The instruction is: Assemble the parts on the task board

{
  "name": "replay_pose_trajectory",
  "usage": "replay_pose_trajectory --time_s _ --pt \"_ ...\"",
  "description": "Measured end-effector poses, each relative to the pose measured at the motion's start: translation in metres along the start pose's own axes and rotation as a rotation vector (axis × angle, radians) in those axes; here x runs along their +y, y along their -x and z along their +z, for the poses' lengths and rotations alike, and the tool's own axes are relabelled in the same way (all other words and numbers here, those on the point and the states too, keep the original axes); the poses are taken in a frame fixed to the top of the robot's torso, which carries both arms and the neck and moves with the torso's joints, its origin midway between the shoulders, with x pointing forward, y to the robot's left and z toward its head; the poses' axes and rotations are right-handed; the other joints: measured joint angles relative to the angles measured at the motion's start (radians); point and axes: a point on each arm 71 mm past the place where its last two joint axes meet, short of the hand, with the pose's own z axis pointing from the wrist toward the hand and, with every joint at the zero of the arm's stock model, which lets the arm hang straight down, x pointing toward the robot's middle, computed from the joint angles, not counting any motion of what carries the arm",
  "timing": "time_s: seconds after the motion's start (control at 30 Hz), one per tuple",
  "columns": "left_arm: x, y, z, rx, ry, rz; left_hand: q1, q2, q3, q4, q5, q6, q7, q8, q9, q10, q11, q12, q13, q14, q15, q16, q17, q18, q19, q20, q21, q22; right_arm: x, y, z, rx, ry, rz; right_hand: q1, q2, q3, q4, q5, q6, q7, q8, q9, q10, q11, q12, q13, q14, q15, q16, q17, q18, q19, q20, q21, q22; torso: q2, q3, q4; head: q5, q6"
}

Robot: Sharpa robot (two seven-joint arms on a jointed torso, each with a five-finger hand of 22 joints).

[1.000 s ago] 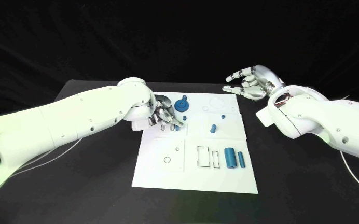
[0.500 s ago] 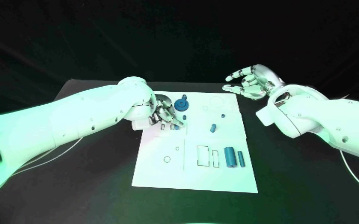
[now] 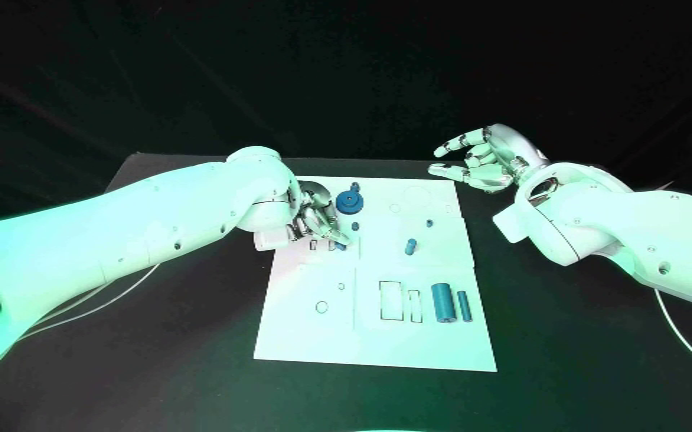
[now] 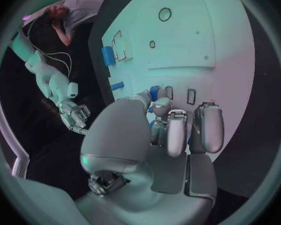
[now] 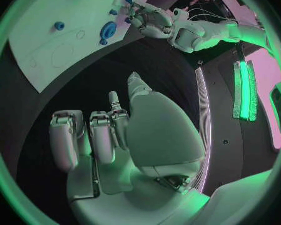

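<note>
The white task board [image 3: 378, 337] lies in the middle of the table. My left hand [image 3: 319, 220] is low over the board's far left part, its fingers curled down near a small blue part [image 4: 154, 93]. A blue gear-shaped part [image 3: 351, 202] stands just beyond it. Two small blue parts [image 3: 411, 247] lie mid-board, and two blue cylinders [image 3: 451, 305] lie at the right. My right hand [image 3: 485, 163] hovers past the board's far right corner with its fingers apart and nothing in them [image 5: 106, 135].
Several empty outlined slots [image 3: 392, 299] and small holes [image 3: 322, 306] mark the near half of the board. Black table [image 3: 173, 352] surrounds the board on all sides. The left forearm [image 3: 144, 232] lies across the table's left side.
</note>
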Motion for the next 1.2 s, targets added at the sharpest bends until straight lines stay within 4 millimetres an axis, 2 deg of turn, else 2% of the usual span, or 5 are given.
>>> replay_pose_trajectory --time_s 0.1,0.17,0.47,0.53,1.2 --pt "0.001 -0.001 0.000 0.007 -0.002 -0.010 -0.063 -0.068 0.139 -0.006 0.002 0.000 0.000 0.029 0.001 0.010 0.005 0.000 0.001 0.000 0.000 0.000 0.000 0.000 0.000 0.000 0.000 0.000 0.000 0.000 0.000 0.001 0.000 0.000 0.000 0.000 0.000 0.000 0.000 0.000 0.000 0.000 0.000 0.000 0.000 0.000 0.000 0.000 0.000 0.000 0.000 0.000 0.000 0.000 0.000 0.000 0.000 0.0000 0.0003 0.000 0.000" --pt "0.002 -0.002 -0.001 0.011 -0.005 -0.019 -0.096 -0.086 0.175 -0.012 0.003 -0.004 0.004 0.035 0.050 0.014 0.000 0.000 0.003 0.000 0.000 0.000 0.000 0.000 0.000 0.000 0.000 0.000 0.000 0.000 0.000 0.002 -0.001 0.000 0.000 0.000 0.000 0.000 0.000 0.000 0.000 0.000 0.000 0.000 0.000 0.000 0.000 0.000 0.000 0.000 0.000 0.000 0.000 0.000 0.000 0.000 0.000 0.0000 0.0004 0.000 0.001" --pt "0.004 -0.001 -0.007 0.023 -0.024 -0.065 -0.166 -0.090 0.207 -0.035 0.006 -0.005 0.005 0.047 0.086 0.029 0.000 0.000 0.014 0.000 0.000 0.000 0.000 0.000 0.000 0.000 0.004 0.000 -0.001 0.000 0.000 0.004 -0.002 0.000 0.000 0.000 0.000 0.000 0.000 0.000 0.000 0.000 0.000 0.000 0.000 0.000 0.000 0.000 0.000 0.000 0.000 0.000 0.000 0.000 0.000 0.000 -0.001 0.0004 0.0006 0.001 0.002" --pt "0.005 -0.001 -0.009 0.022 -0.026 -0.074 -0.181 -0.096 0.268 -0.097 0.006 -0.005 0.006 0.047 0.086 0.029 0.000 0.000 0.015 0.000 0.000 0.000 0.000 0.000 0.000 0.000 0.004 0.000 -0.001 0.000 0.000 0.004 -0.002 -0.001 0.000 0.000 0.000 0.000 0.000 0.000 0.000 0.000 0.000 0.000 0.000 0.000 0.000 0.000 0.000 0.000 0.000 0.000 0.000 0.000 0.000 0.000 -0.001 0.0007 0.0006 0.002 0.002" --pt "0.009 -0.002 -0.019 -0.095 -0.019 -0.024 -0.202 -0.106 0.268 -0.097 0.005 -0.001 0.005 0.053 0.094 0.048 -0.006 0.008 0.025 0.000 0.000 0.004 0.000 0.000 0.011 -0.003 0.012 0.000 -0.003 0.002 -0.001 0.001 -0.007 -0.002 0.000 0.000 0.000 0.000 0.000 0.000 0.000 0.000 0.001 0.000 0.000 0.000 0.001 0.000 0.000 0.000 0.000 0.000 -0.004 -0.004 0.000 0.001 0.000 0.0007 0.0020 0.003 0.001"
